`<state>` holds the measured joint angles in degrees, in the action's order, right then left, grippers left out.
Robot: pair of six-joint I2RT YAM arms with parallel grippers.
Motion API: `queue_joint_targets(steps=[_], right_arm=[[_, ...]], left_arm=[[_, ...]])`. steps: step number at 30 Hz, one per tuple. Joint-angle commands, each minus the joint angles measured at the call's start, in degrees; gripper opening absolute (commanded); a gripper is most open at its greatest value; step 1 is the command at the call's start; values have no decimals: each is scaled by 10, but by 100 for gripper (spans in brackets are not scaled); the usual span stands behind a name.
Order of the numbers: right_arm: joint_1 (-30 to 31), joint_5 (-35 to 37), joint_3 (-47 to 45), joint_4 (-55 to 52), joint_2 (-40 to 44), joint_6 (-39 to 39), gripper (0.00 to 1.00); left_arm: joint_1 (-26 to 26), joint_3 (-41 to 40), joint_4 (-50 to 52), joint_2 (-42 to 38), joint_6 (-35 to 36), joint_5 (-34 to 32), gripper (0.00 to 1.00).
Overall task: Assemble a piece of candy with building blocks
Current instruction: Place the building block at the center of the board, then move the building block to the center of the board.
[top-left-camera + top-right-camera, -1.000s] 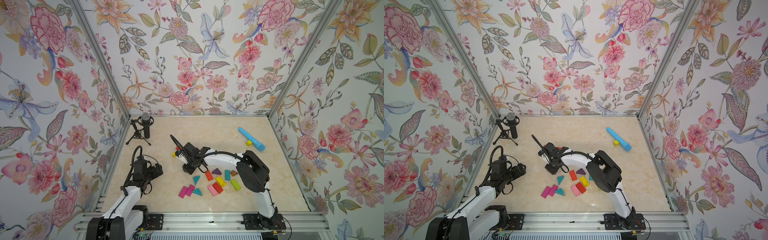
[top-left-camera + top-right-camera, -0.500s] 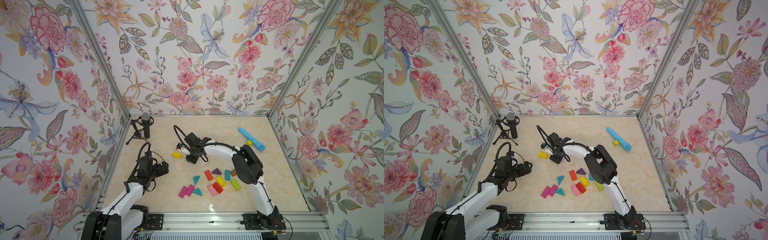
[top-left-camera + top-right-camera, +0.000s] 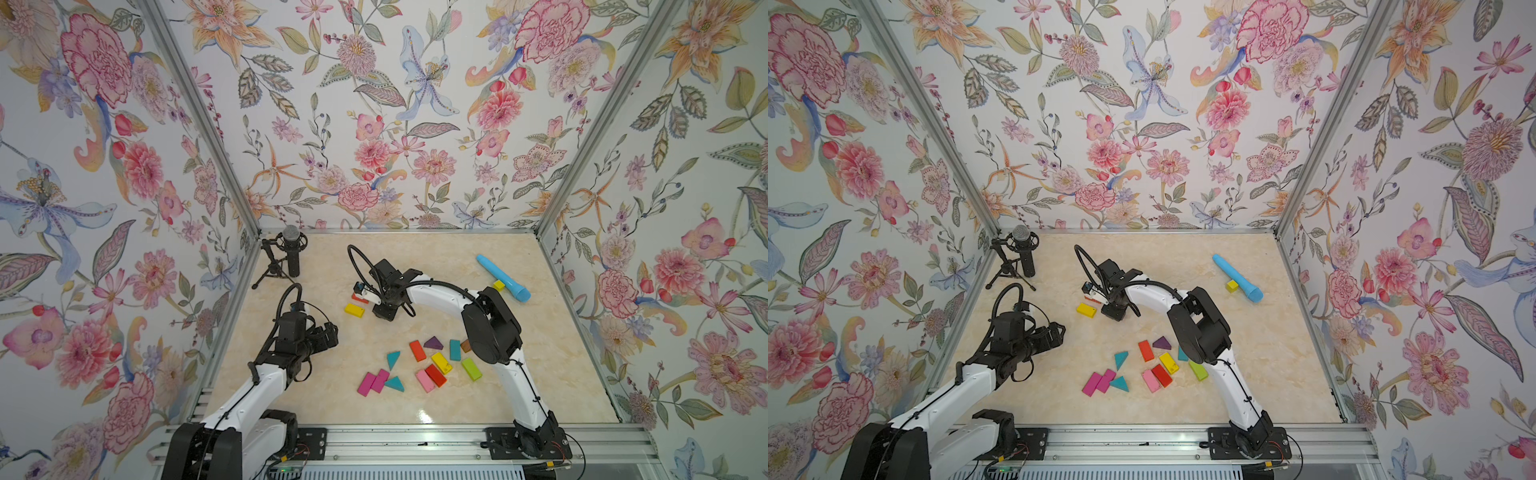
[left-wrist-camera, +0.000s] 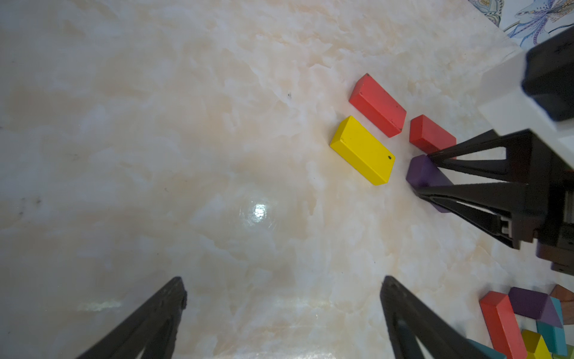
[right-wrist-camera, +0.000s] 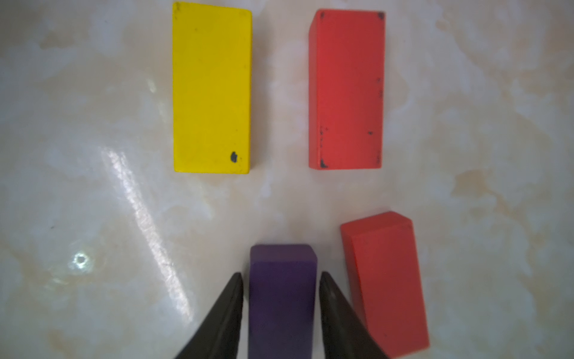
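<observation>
My right gripper (image 5: 281, 275) points down at the table with a purple block (image 5: 282, 295) standing between its jaws. A thin gap shows on each side, so it is open, barely. In front of it lie a yellow brick (image 5: 211, 87) and a red brick (image 5: 346, 90), side by side and apart. A second red block (image 5: 385, 286) sits beside the purple one. In both top views the right gripper (image 3: 384, 309) hides the purple block. My left gripper (image 4: 283, 279) hovers wide open over bare table, short of the yellow brick (image 4: 362, 150). Other building blocks (image 3: 432, 361) lie scattered near the front.
A long light-blue tube (image 3: 503, 277) with a small yellow cube (image 3: 498, 285) beside it lies at the back right. A microphone on a tripod (image 3: 291, 253) stands in the back left corner. Flowered walls close three sides.
The right gripper moved back from the yellow brick's side to a spot to its right, and its jaws eased apart around the purple block. The left arm reached in toward the middle.
</observation>
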<state>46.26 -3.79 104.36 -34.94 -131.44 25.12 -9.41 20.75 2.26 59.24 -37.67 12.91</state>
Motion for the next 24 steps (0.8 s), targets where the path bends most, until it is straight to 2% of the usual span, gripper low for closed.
queue_joint_targets(steps=[1,4,8,13,19,24], right_arm=[[5,4,6,-19,8,2,52],[3,5,3,-19,21,-10,61],[-3,-29,-19,-16,68,-38,63],[19,-91,-140,33,189,-88,70],[105,-77,-264,80,271,-148,78],[138,-135,-344,147,280,-178,79]], left_arm=[[-4,22,17,-2,14,-2,99],[-4,31,26,-5,16,1,99],[-4,38,38,-13,19,4,99],[-4,26,46,-15,26,13,99],[-2,-14,-22,-4,-28,69,99],[20,-74,-100,-25,-105,120,99]])
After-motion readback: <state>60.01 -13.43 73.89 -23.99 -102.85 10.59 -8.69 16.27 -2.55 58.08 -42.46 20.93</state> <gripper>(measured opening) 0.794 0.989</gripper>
